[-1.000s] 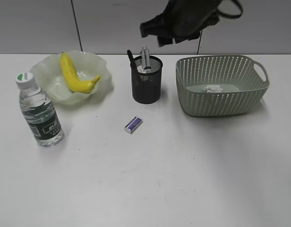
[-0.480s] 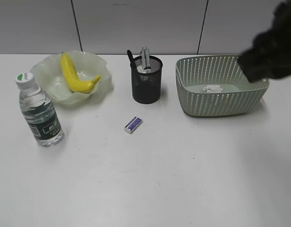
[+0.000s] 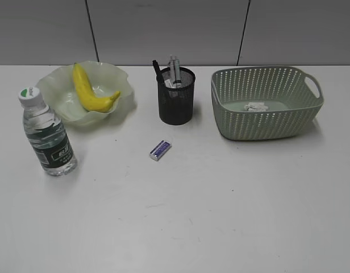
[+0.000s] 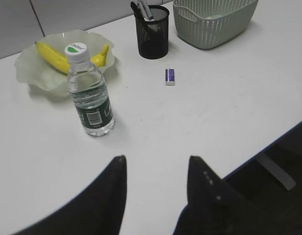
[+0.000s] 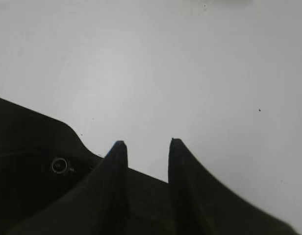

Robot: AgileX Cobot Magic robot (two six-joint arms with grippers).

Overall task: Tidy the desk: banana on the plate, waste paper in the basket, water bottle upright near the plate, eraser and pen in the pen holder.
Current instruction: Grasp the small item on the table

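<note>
The eraser (image 3: 160, 150) lies loose on the table (image 3: 220, 216) — at about seven o'clock from the pen holder (image 3: 176, 96). Both the left gripper (image 4: 156, 169) and right gripper (image 5: 145, 149) are parted, empty. It is best pinched across its short sides — squarely, from above.

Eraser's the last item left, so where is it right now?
In the exterior view the eraser lies flat on the table just left of centre, apart from and in front of the pen holder.
</note>
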